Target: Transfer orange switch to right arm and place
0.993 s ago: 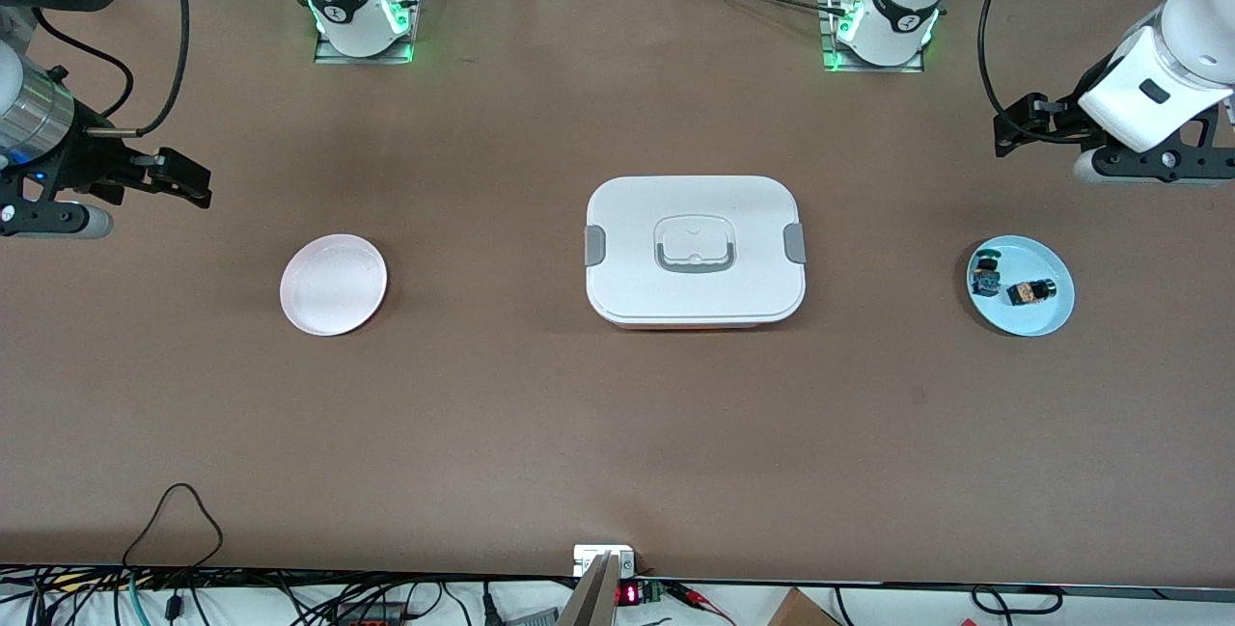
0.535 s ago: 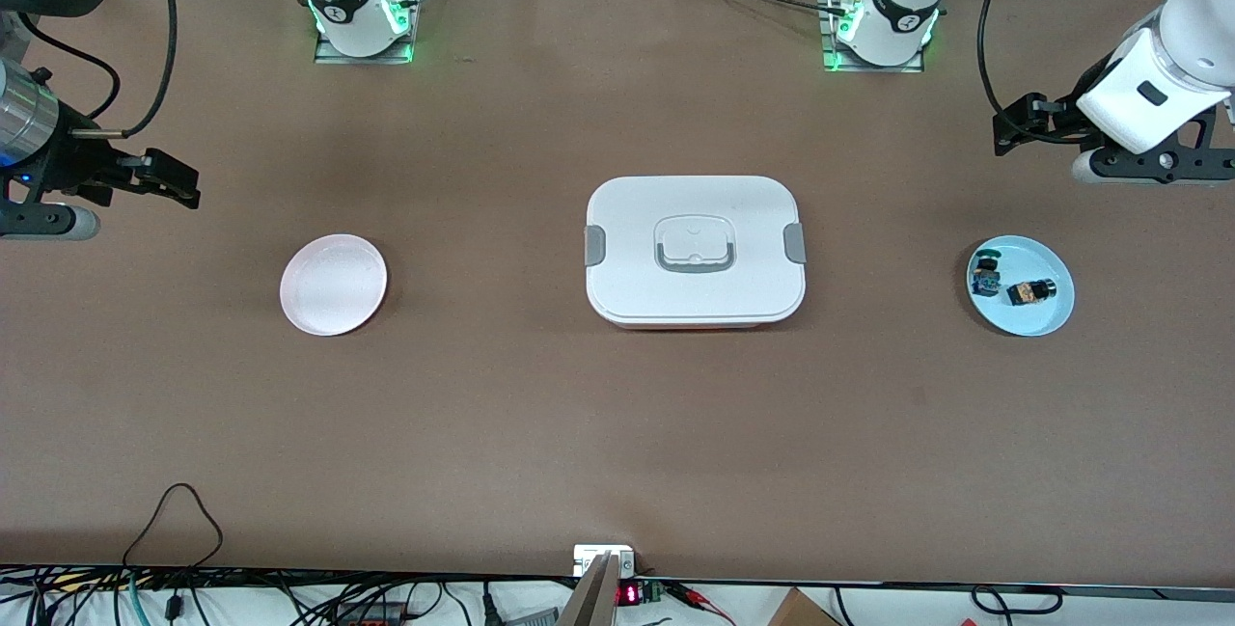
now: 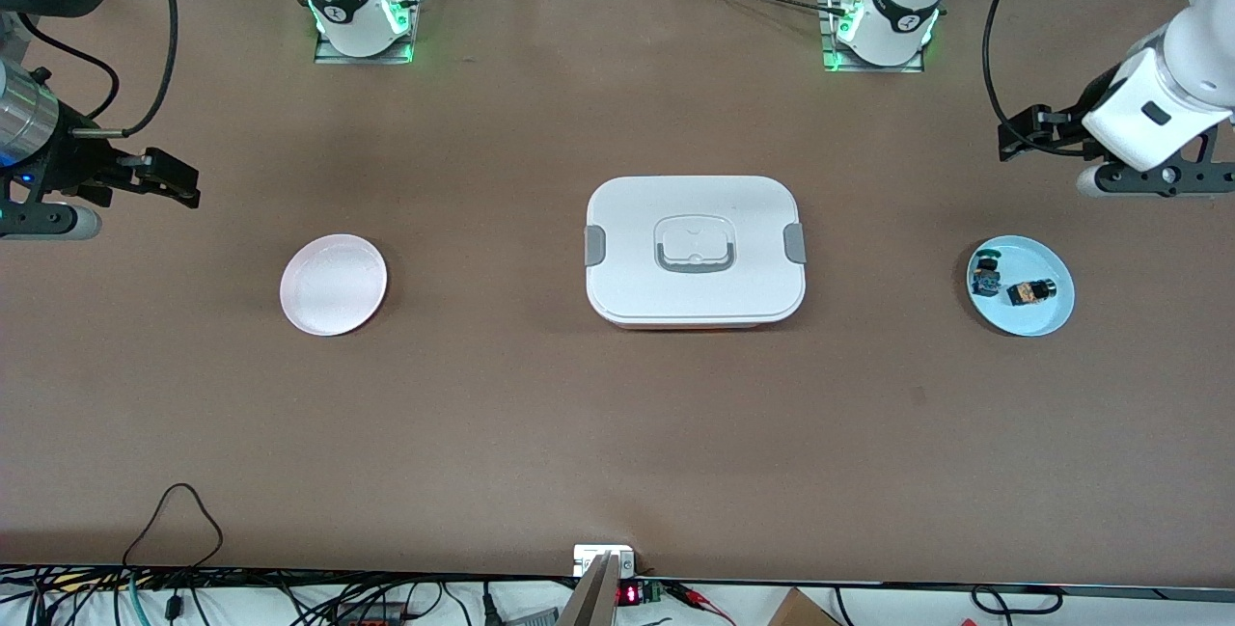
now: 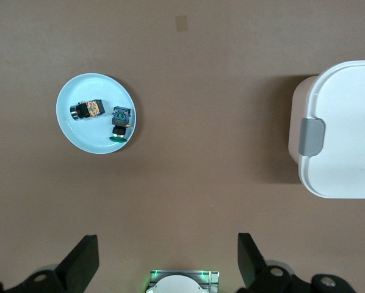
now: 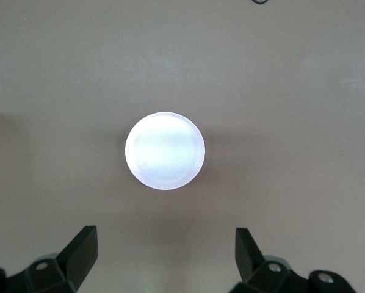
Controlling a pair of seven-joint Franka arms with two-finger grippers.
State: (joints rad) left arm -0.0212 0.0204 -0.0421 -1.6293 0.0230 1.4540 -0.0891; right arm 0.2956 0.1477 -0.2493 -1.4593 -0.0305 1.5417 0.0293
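Observation:
The orange switch (image 3: 1030,291), a tiny black and brownish-gold part, lies on a light blue plate (image 3: 1047,317) at the left arm's end of the table. The left wrist view shows the switch (image 4: 88,110) on that plate (image 4: 79,134) too. My left gripper (image 3: 1040,129) hangs open and empty high over bare table beside the blue plate; its fingers stand wide apart in its wrist view (image 4: 167,238). My right gripper (image 3: 159,177) is open and empty over bare table at the right arm's end, with an empty pink plate (image 3: 333,284) on the table under its wrist view (image 5: 165,231).
A second small switch with blue-green parts (image 3: 986,274) shares the blue plate. A white lunch box (image 3: 695,250) with grey clips and a handle sits shut in the middle of the table. Loose cables (image 3: 174,520) lie at the edge nearest the front camera.
Both hands have shifted slightly: the right one toward its end of the table, the left one a little toward the blue plate. Nothing on the table has moved.

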